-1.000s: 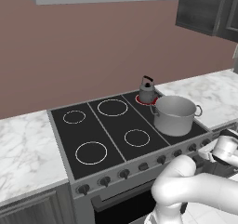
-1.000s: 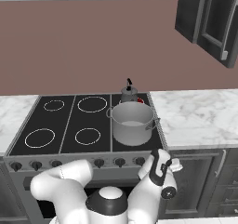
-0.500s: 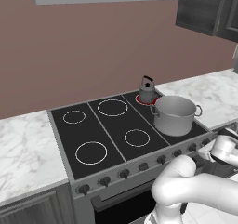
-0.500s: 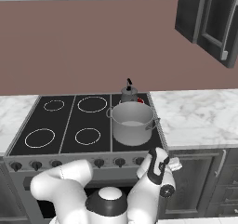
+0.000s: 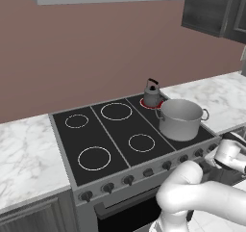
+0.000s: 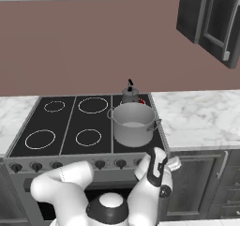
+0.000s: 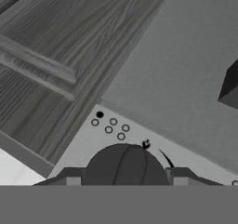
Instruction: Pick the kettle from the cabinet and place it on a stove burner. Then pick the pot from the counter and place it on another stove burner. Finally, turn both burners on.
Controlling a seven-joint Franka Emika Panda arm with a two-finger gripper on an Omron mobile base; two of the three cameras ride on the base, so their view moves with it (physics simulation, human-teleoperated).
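The kettle [image 5: 152,95] sits on the far right burner [image 5: 152,103], which glows red. The pot [image 6: 133,124] sits on the near right burner, which shows no glow. The gripper [image 6: 157,166] is down at the front knobs, fingers around a dark knob [image 7: 126,165]. One burner seems left to turn on.
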